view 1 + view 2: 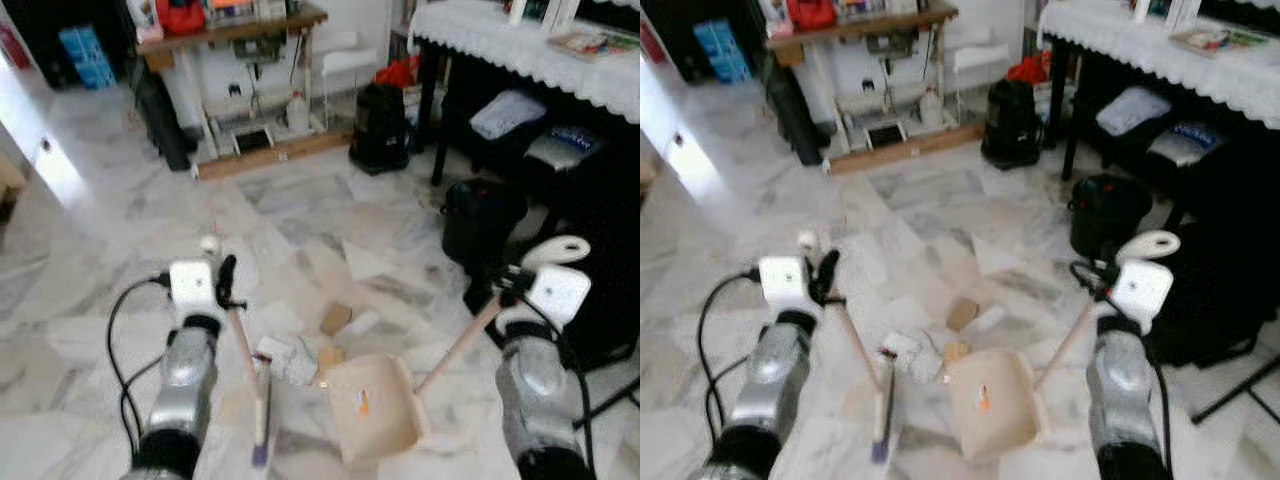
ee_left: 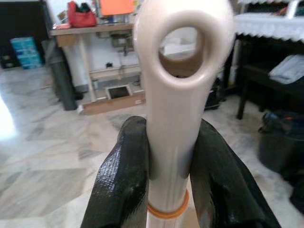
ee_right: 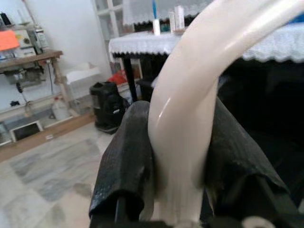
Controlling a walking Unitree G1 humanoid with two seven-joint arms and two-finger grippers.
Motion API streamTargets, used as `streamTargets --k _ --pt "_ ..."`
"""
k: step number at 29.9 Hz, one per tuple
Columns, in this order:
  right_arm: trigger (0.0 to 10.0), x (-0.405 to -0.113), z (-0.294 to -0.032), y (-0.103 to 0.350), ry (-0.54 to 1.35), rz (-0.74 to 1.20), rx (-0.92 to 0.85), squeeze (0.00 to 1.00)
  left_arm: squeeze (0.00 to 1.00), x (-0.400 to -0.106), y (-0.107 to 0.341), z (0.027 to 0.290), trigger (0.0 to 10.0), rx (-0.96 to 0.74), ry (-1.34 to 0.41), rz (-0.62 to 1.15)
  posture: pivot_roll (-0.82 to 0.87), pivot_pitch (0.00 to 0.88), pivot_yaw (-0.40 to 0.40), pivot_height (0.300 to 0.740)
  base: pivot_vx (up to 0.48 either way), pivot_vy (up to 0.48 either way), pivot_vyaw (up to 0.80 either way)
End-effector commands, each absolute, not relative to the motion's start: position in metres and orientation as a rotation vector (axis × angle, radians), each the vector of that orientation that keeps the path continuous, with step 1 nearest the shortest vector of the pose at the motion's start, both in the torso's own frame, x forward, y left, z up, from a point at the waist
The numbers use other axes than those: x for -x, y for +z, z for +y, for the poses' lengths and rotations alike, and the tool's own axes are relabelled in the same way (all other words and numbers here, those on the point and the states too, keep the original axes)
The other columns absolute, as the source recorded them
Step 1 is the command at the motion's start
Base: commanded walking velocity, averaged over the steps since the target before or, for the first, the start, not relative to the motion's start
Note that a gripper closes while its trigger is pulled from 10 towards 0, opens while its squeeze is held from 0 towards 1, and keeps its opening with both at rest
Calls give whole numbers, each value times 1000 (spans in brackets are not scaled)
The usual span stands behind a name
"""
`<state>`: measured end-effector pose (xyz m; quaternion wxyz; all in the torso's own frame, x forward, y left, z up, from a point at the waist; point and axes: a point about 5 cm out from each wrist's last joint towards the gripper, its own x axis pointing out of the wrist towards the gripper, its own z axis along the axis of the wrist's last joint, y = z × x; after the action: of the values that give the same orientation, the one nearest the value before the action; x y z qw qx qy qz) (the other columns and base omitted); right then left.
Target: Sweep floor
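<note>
The left gripper (image 2: pixel 168 185) clamps the broom (image 1: pixel 252 385) handle, the right gripper (image 3: pixel 183 166) clamps the dustpan (image 1: pixel 372 408) handle, beside scraps (image 1: pixel 335 318) on the floor (image 1: pixel 300 215).

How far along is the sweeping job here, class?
Done: the left hand grips the broom and the right hand grips the dustpan, whose pan rests on the floor. In hand: broom beside the scraps. Left: the scraps lie outside the pan, unswept.

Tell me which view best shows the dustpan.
Left eye view: the whole dustpan lies on the floor beside the scraps, handle running up to the right gripper. Right eye view matches. Right wrist view shows just its handle between the jaws.
</note>
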<state>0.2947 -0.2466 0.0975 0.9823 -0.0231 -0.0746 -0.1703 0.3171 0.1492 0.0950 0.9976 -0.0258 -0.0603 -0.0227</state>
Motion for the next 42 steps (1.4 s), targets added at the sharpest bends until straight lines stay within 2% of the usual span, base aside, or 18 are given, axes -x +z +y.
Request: streamTargets --k 1,37,42 --pt "10000 -301 -238 107 -318 -197 34 0 0 -321 107 157 10000 50 -29 -174 -173 0 51 740 345 0 0" --pt "10000 -300 -237 106 -313 -192 40 0 0 -320 107 156 10000 50 -33 -174 -171 0 51 740 343 0 0" --pt "10000 -299 -238 105 -313 -185 53 0 0 -320 107 155 10000 55 -45 -173 -171 0 52 740 55 0 0"
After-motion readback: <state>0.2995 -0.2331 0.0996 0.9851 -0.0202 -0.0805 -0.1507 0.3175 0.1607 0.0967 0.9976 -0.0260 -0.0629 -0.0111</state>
